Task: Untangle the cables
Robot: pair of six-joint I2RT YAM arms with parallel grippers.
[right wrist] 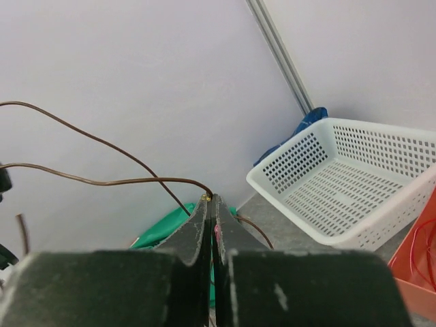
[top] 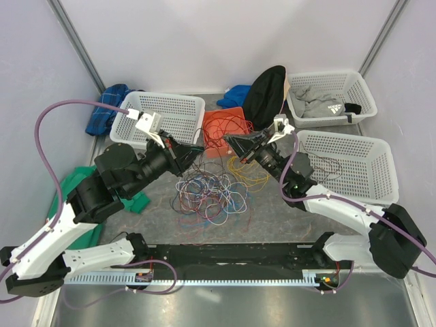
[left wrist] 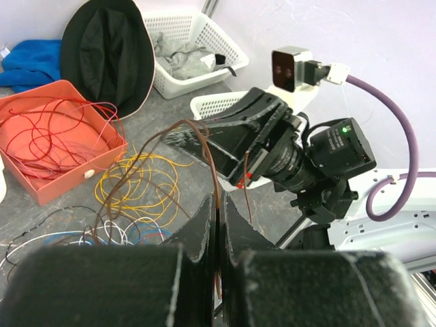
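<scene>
The cables [top: 211, 192] lie in a loose multicoloured tangle on the table's middle, with yellow loops [left wrist: 136, 180] at the pile's right edge. A thin brown cable [left wrist: 204, 146] rises from the pile. My left gripper [left wrist: 218, 204] is shut on it, held above the pile's far left side [top: 198, 152]. My right gripper [right wrist: 211, 199] is shut on the same brown cable [right wrist: 136, 180] at its tip end, close to the left gripper [top: 229, 140]. The two grippers face each other, a short span of cable between them.
An orange tray [top: 210, 122] holding red wires stands behind the pile. White baskets stand at the back left [top: 180, 109], back right [top: 327, 85] and right [top: 361, 163]. A black hat [top: 266, 92], blue cloths [top: 109, 112] and a green cloth [top: 75, 180] lie around.
</scene>
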